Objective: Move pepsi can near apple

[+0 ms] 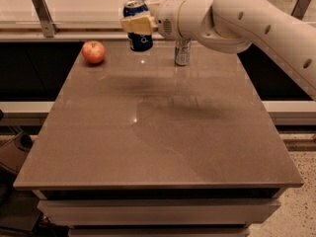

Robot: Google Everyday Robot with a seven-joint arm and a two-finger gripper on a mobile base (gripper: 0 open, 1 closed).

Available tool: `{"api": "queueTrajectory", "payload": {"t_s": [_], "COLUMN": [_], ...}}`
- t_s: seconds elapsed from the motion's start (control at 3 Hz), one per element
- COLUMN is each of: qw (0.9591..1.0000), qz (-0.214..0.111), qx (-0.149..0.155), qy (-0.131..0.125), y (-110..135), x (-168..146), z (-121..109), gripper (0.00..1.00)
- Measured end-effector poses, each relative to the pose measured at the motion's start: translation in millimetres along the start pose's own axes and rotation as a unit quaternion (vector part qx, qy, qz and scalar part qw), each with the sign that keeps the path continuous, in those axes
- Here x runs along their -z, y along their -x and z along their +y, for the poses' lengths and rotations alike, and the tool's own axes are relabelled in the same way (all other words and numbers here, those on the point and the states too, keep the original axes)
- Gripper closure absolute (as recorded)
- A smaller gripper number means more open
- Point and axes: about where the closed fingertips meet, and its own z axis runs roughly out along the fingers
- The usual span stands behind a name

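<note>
The dark-blue pepsi can [139, 38] with a silver top is held upright a little above the far part of the table. My gripper [137, 24] is shut on the can, its tan fingers [134, 24] wrapped across the can's upper half. The red apple [93, 52] sits on the table at the far left, a short way left of the can. The white arm [237, 19] reaches in from the upper right.
A taller slim silver-grey can [182, 52] stands on the table just right of the pepsi can, under the arm. The brown table [158, 127] has a front edge near the bottom. A counter with a metal bracket [42, 14] runs behind it.
</note>
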Motion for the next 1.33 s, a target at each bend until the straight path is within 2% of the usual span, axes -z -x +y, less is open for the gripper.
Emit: {"api": "queueTrajectory", "payload": {"t_s": [0.67, 1.33], "qw": [0.9993, 0.9985], "qz": [-0.012, -0.026], "qx": [-0.030, -0.027], "qy": [-0.020, -0.040], "y": [-26.1, -44.1], "x": [-44.2, -74.2], "z": [-32.3, -39.1], "gripper": [1.00, 1.00]}}
